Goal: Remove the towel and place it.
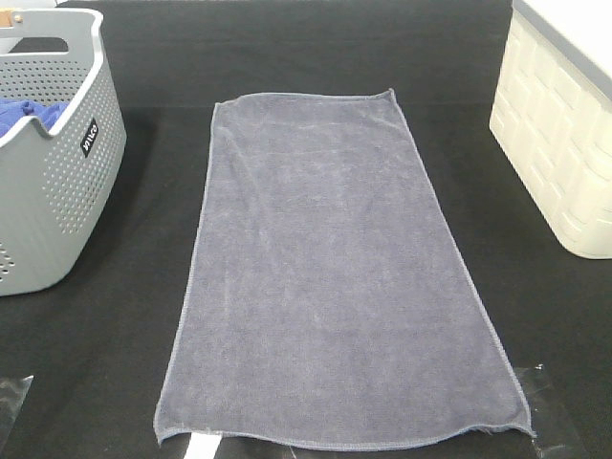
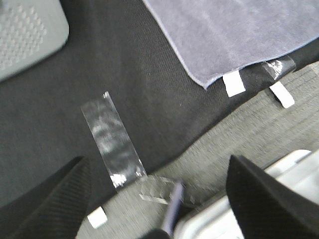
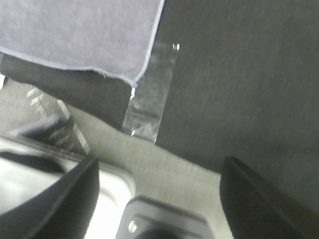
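The greyish-purple towel (image 1: 330, 268) lies spread flat on the black table, its long side running from near to far. Neither arm shows in the exterior high view. In the left wrist view my left gripper (image 2: 157, 199) hangs open over the table's front edge, well clear of the towel's corner (image 2: 204, 82). My right gripper (image 3: 159, 199) is also open with nothing between its fingers, and the towel's other near corner (image 3: 132, 79) lies apart from it.
A grey perforated basket (image 1: 57, 206) with a blue cloth (image 1: 29, 117) inside stands at the left. A cream woven bin (image 1: 559, 143) stands at the right. Clear tape strips (image 2: 112, 139) (image 3: 149, 94) hold the black cover at the front edge.
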Controlling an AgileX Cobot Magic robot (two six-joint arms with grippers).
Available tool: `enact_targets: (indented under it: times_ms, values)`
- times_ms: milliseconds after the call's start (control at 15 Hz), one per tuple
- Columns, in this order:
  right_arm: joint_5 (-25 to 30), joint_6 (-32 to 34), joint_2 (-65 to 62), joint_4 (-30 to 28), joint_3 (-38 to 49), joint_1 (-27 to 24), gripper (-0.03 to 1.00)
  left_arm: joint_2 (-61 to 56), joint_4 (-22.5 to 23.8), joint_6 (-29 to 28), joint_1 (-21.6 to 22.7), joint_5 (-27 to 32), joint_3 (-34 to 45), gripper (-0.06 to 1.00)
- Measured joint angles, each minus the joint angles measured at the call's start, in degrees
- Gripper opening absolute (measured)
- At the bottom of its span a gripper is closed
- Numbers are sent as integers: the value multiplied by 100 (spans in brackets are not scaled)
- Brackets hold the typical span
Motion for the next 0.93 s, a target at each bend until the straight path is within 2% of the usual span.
enact_targets:
  times_ms: [200, 467, 600, 933]
  values:
    - [-286, -212, -1215, 0, 86, 0, 65, -430, -23, 498, 0, -447, 218, 72]
    - [-596, -218, -2045, 0, 172, 0, 65, -430, -149, 579, 0, -854, 430, 72]
    - [-802, -218, -2086, 46, 298, 0, 65, -430, -160, 579, 0, -905, 430, 72]
    - [-859, -218, -2086, 57, 304, 0, 65, -430, -166, 590, 0, -905, 430, 72]
